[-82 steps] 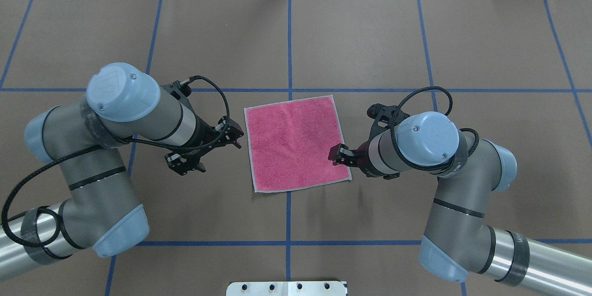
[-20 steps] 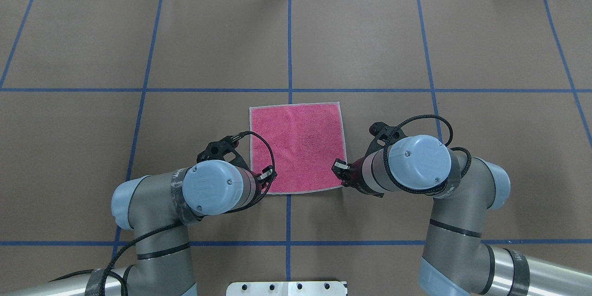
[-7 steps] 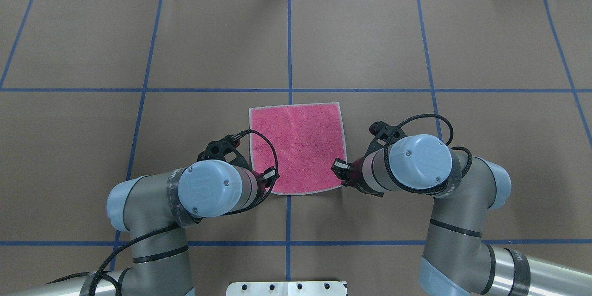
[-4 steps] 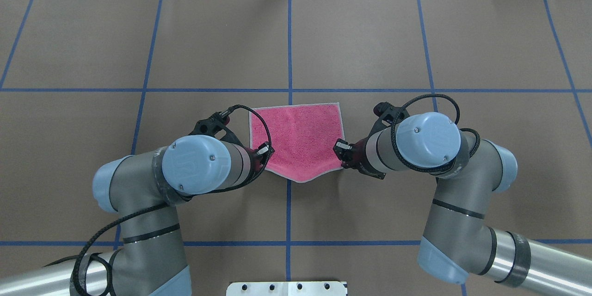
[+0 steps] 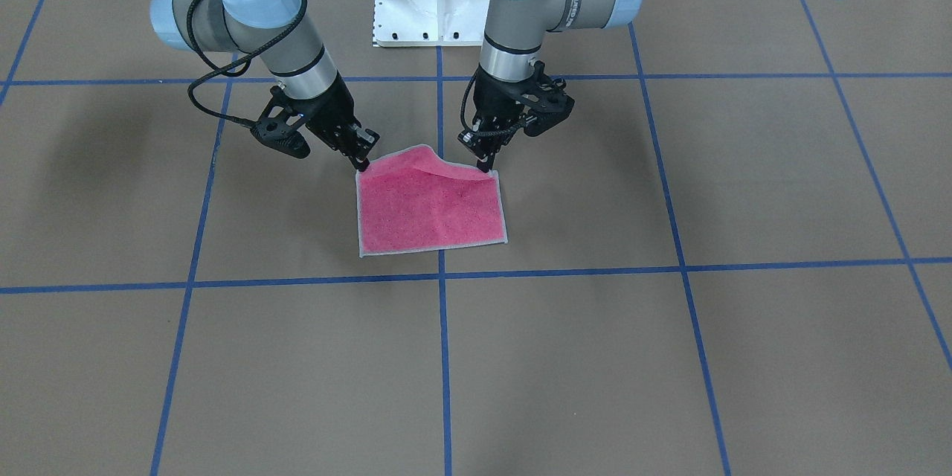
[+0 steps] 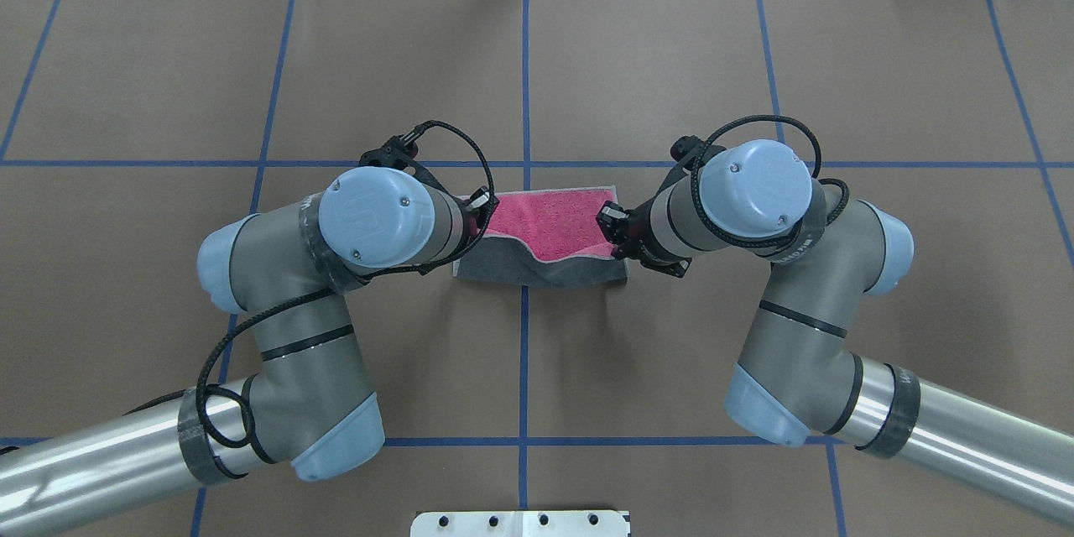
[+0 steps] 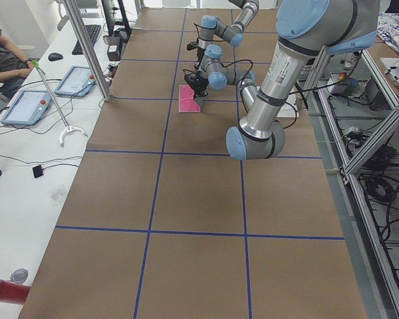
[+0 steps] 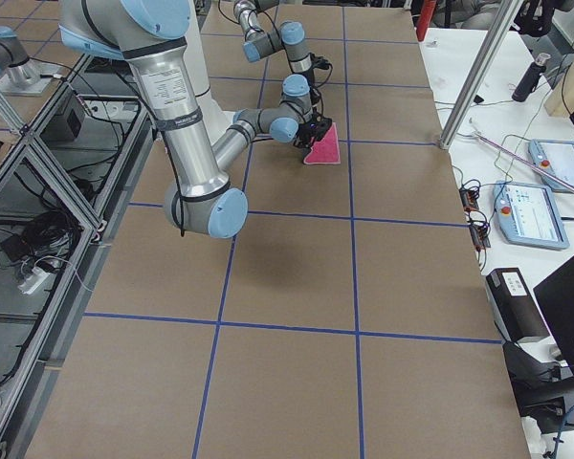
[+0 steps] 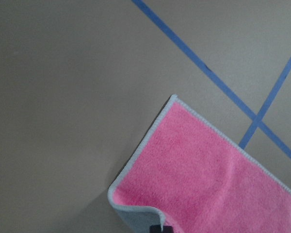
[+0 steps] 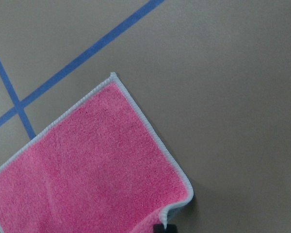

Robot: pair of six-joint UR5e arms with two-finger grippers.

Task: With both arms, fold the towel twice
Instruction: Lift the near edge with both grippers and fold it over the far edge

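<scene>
Folding the towel the first time is the step in hand, I think. The brown table with blue tape lines holds everything. The left arm and the right arm both reach in over it, one on each side of the towel. The towel sits near the middle of the table, where two blue lines cross. Its far half lies flat, pink face up, and its near half is lifted and bent over, so the dark grey face shows. The left gripper is closed tight on one lifted corner, and the right gripper is closed tight on the other. The raised edge sags a little between them. Next, the arms should carry the two corners on to the far edge, lay them down so the light grey edging lines up, and only then let go. Half a second ago the near edge was only just off the table and only pink showed. Now the corners are higher and farther forward, and both arms have moved with them.
</scene>
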